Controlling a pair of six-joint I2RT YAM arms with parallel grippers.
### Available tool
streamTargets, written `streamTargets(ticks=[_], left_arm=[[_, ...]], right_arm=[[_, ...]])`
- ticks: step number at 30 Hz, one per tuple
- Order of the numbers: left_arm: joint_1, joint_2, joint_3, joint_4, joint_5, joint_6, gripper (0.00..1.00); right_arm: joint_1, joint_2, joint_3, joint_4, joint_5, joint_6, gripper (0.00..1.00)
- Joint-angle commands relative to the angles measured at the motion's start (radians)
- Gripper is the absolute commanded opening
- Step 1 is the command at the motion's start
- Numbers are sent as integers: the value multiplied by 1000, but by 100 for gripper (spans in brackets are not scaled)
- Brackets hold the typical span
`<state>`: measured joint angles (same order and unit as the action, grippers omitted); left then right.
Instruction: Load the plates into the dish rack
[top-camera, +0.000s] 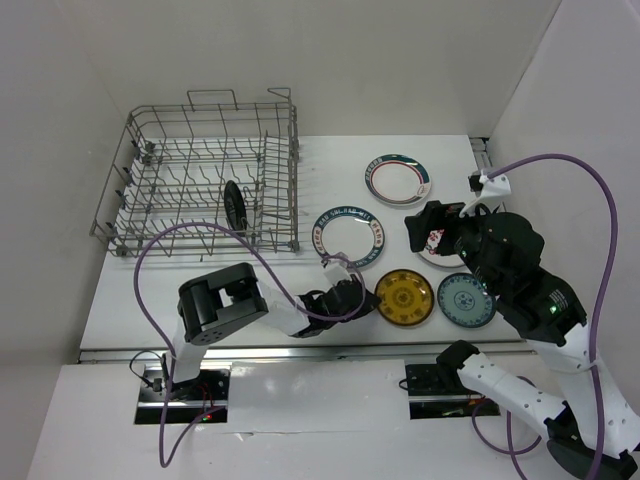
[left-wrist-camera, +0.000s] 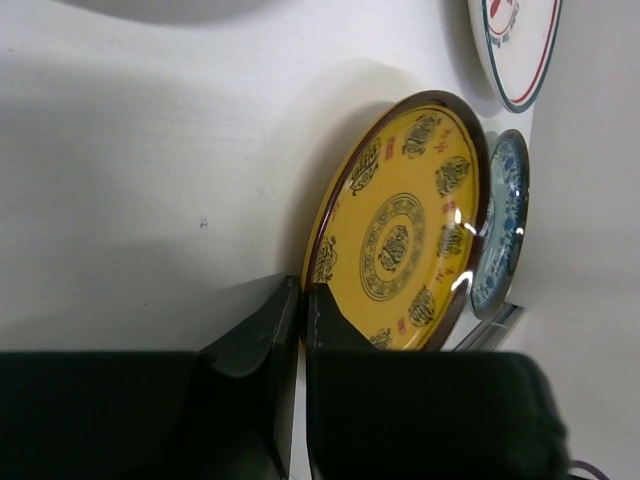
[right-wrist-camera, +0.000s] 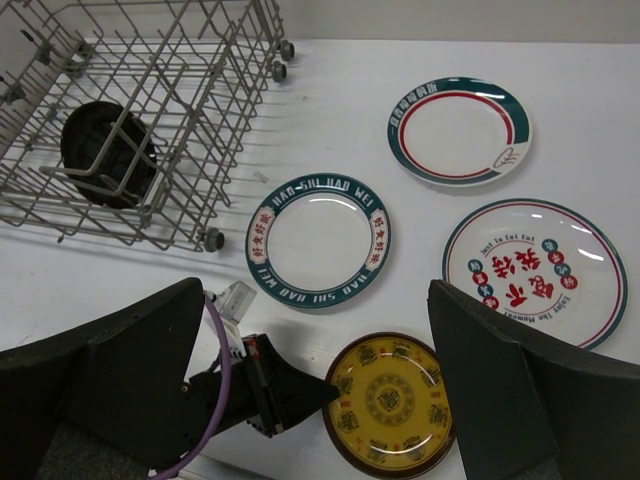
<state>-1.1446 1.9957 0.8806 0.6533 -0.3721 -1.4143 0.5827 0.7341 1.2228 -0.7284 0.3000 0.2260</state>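
The left jaws, stretched low along the near edge of the white surface (top-camera: 330, 160) on the left arm (top-camera: 285, 312), were closed to a thin slit, their tips at the left rim of the yellow patterned plate (left-wrist-camera: 400, 235). The left wrist camera showed the rim meeting that slit. One finger (left-wrist-camera: 255, 350) sat on the surface side and the other (left-wrist-camera: 345, 345) covered the nearest part of the plate. The rim was pinched between them. The plate lay flat close to the near edge, right of the middle. The teal patterned plate (top-camera: 466, 300) lay just beside it toward the right edge.

The right jaws, on the right arm (top-camera: 525, 280), hung spread wide and empty above the red-patterned plate (right-wrist-camera: 535, 265), which lay toward the right edge. In the right wrist view the yellow patterned plate and the tip of the left arm showed between the two fingers (right-wrist-camera: 130, 370), well below them.

The blue-lettered plate (top-camera: 350, 238) lay flat near the middle of the surface, and the green-and-red-rimmed plate (top-camera: 398, 180) lay beyond it toward the far edge. The grey wire dish rack (top-camera: 283, 170) filled the far-left corner. It held the black plate (top-camera: 235, 205) upright between its tines, near the rack's own near-right corner.
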Motion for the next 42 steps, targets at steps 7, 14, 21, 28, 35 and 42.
streamTargets(ticks=[7,14,21,28,35,42], left_arm=[[-4,-101,-6,-294,-102,103,0],[-4,-417,207,-611,-303,553,0],[16,-549,616,-1031,-709,784,0],[233,-664,802,-1206,-884,962,0],[561,-821,557,-839,-827,1360,0],[815,-850,391,-731,-583,1470,0]], right_arm=[[-1,-16,1,60,10,-7,100],[-1,-36,11,60,21,-7,100],[-1,-45,38,38,22,-7,100],[-1,-55,49,38,22,-7,100],[-1,-22,58,20,47,-7,100],[-1,10,95,9,-19,-7,100]])
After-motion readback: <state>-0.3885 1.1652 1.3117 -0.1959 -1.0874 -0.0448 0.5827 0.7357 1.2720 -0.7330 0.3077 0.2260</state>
